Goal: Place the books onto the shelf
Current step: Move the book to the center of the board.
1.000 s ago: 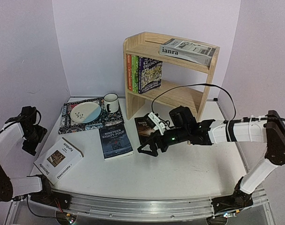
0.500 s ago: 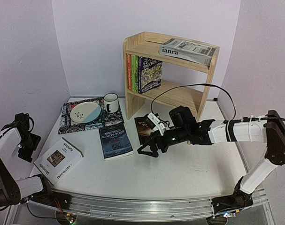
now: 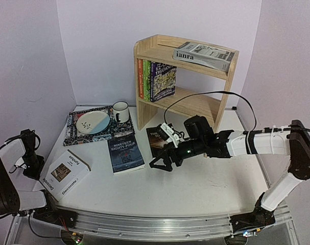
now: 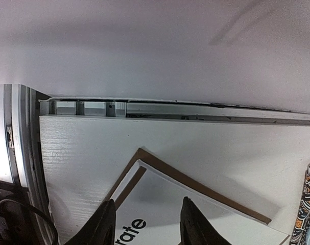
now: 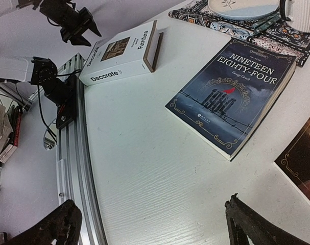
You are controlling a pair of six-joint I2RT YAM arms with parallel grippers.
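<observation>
The thick white book "Decorate" (image 3: 63, 174) lies at the near left of the table. My left gripper (image 3: 31, 164) hangs just left of it; in the left wrist view its dark fingertips (image 4: 106, 224) stand partly apart over the book's cover corner (image 4: 195, 214), nothing between them. My right gripper (image 3: 162, 163) stands wide open above bare table (image 5: 152, 224), between the dark blue "Nineteen Eighty-Four" (image 3: 125, 153) and the black book (image 3: 157, 138). The pine shelf (image 3: 195, 102) holds the grey "ianra" (image 3: 203, 55) flat on top and colourful paperbacks (image 3: 157, 80) upright on its lower tier.
A patterned placemat (image 3: 73, 133) carries a plate (image 3: 92, 122) and a white mug (image 3: 120, 111) at the back left. An aluminium rail (image 3: 155, 224) runs along the near edge. A black cable (image 3: 236, 97) arcs from the right arm past the shelf.
My left arm has swung down and nearer, to beside "Decorate", and its jaws have narrowed. The right arm and the books have not moved.
</observation>
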